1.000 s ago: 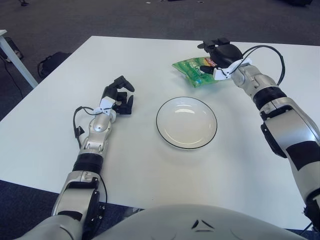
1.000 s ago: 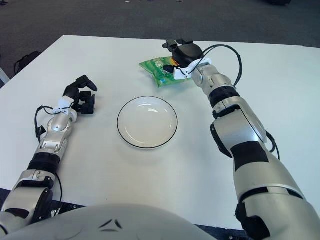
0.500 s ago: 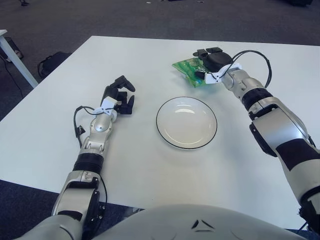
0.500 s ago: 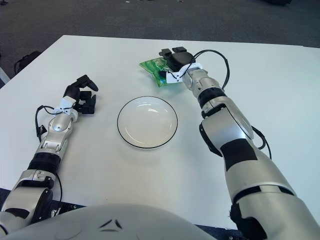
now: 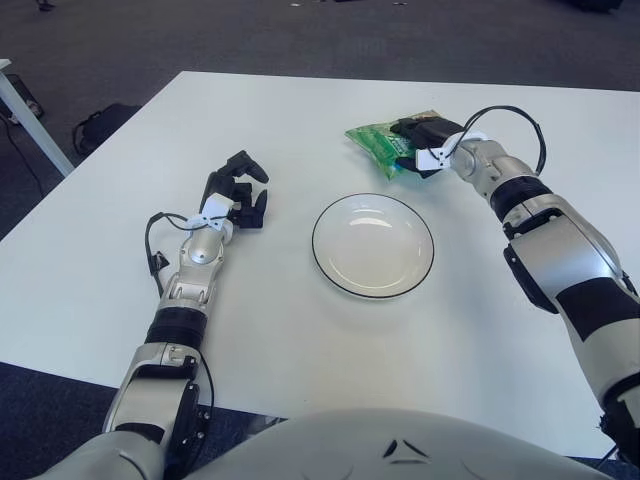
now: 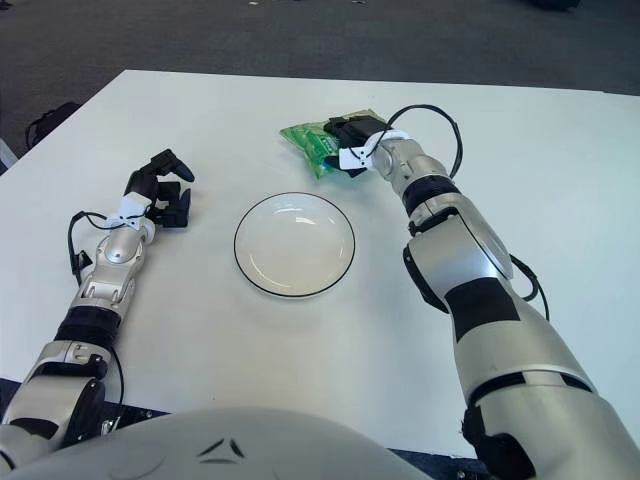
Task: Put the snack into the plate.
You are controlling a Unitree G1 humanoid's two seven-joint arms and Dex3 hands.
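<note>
White table (image 5: 300, 330), one, carrying every item listed here.

Plate (image 5: 373, 246): one, round, white with a thin dark rim, nothing on it. It serves as the landmark for the entries below.

Snack (image 5: 381, 143): one, a green packet with pale printing. It sits on the tabletop beyond the plate, toward the far edge and a little to the robot's right, close to the plate rim but not touching it. No part of it lies over the plate.

Right hand (image 5: 428, 146): one, black, at the right end of the packet, beyond the plate. Its fingers are wrapped around that end, one above the wrapper and the others under or beside it, so the packet is gripped. A black cable loops up from the wrist behind it.

Left hand (image 5: 238, 192): one, black, well to the left of the plate, showing over bare tabletop. Its fingers are curled inward and nothing is held in them. A thin black cable runs along the forearm.
</note>
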